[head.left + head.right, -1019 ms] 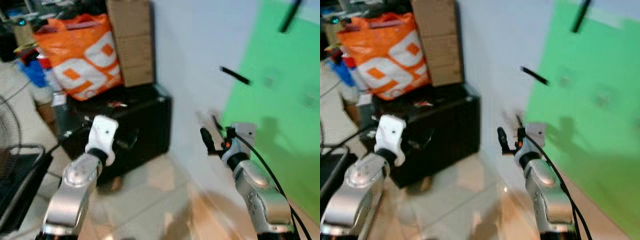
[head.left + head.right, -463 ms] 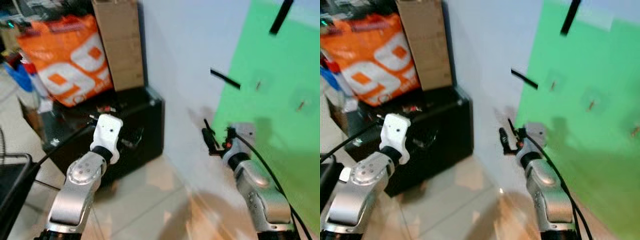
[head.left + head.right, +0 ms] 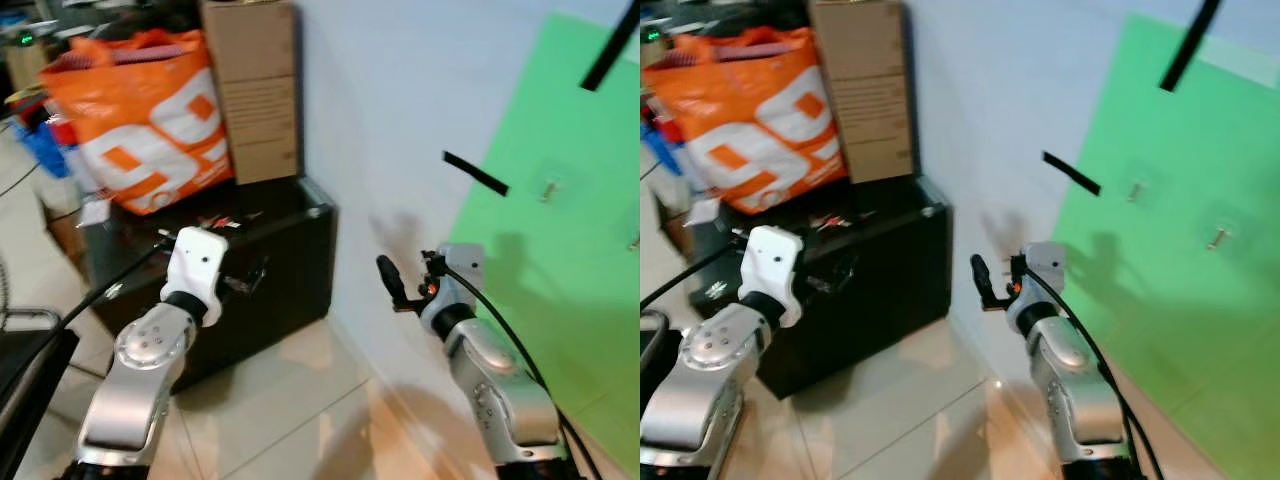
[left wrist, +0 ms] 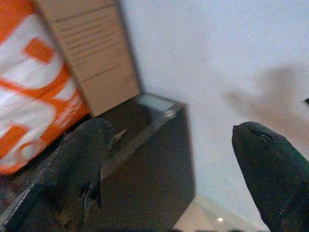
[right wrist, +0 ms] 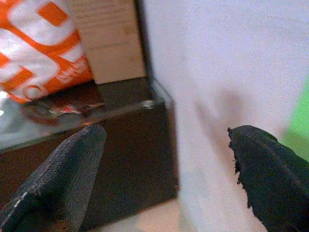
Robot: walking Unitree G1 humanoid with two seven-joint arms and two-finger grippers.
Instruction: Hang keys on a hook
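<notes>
A small bunch that looks like the keys (image 5: 63,108), with a red tag, lies on top of the black case (image 3: 262,290) by the wall. Two small metal hooks (image 3: 1133,190) stick out of the green sheet (image 3: 560,270) on the wall to the right. My left gripper (image 4: 171,133) is open and holds nothing; it is raised in front of the case. My right gripper (image 3: 408,275) is open too, held up near the wall's white part, left of the green sheet. Neither gripper touches the keys or a hook.
An orange bag (image 3: 140,120) and a tall cardboard box (image 3: 255,90) stand on top of the case. Black tape strips (image 3: 475,173) are stuck on the wall. Beige floor tiles (image 3: 280,410) lie below my arms. A dark object (image 3: 25,370) sits at the lower left.
The whole picture has shifted and sharpened, so the camera has moved. Both arms hold much the same raised pose, and both grippers stay empty.
</notes>
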